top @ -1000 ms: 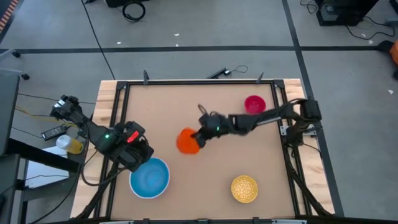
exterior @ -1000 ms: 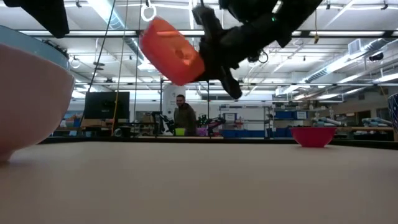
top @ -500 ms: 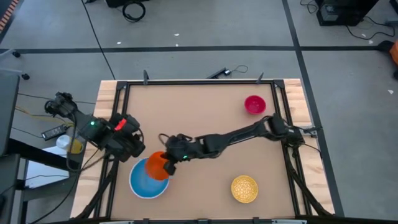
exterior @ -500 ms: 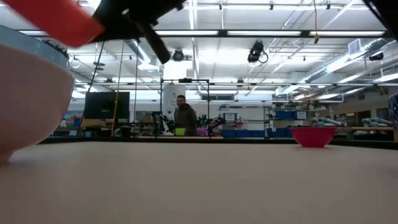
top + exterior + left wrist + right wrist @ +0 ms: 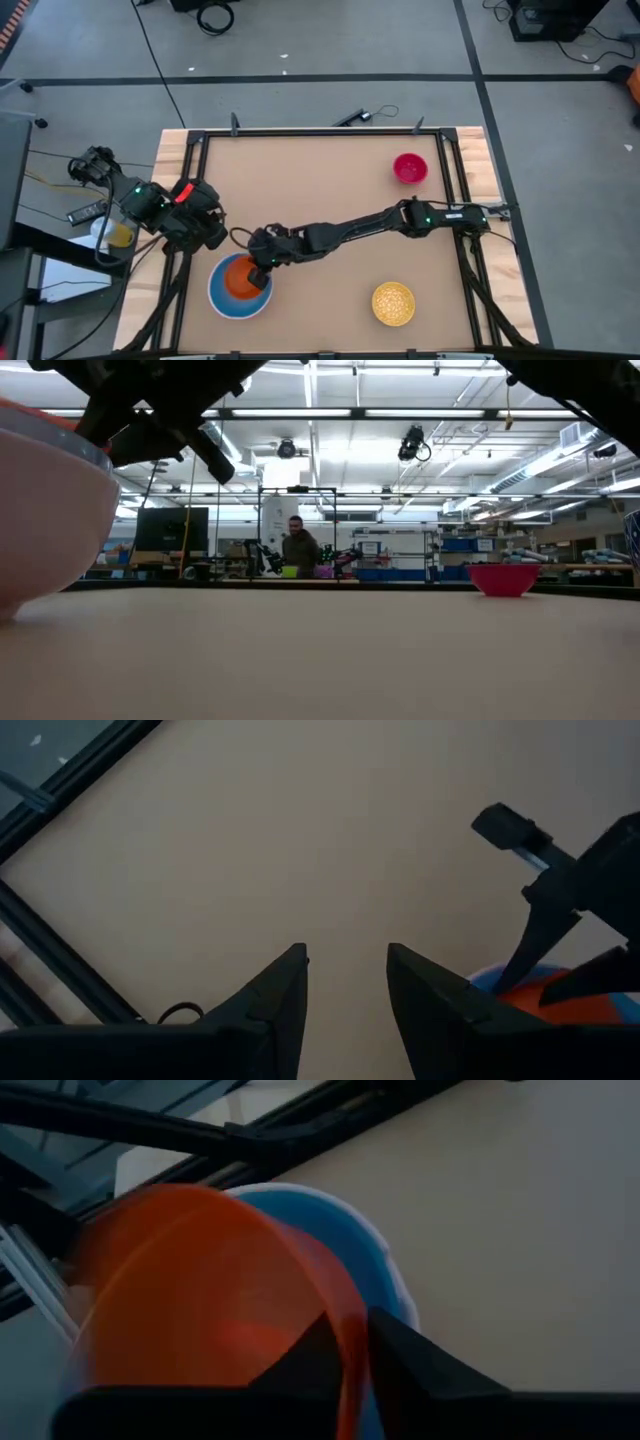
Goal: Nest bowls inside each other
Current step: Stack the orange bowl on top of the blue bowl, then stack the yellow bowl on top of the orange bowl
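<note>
The orange bowl lies inside the light blue bowl, which stands at the table's near left. My right gripper reaches across the table to it and is opening around the orange bowl's rim. In the low view only an orange strip shows above the blue bowl's pale wall. My left gripper hovers open and holds nothing, over the table's left edge just beyond the blue bowl. The magenta bowl stands at the far right. The gold speckled bowl stands at the near right. My right gripper has the orange bowl's rim between its two fingers, one finger inside the bowl and one outside. The fingers slant down from the table's right. The orange bowl sits low in the blue bowl; whether its bottom rests there I cannot tell.
A black frame runs round the table's edge. Bare tabletop lies across the middle and far side. In the room beyond the table, a person stands far off.
My right gripper has carried the orange bowl from the table's middle toward the near left and down into the blue bowl. The bowl hung tilted then and now lies within the blue one. My left gripper has drawn back toward the table's left edge.
</note>
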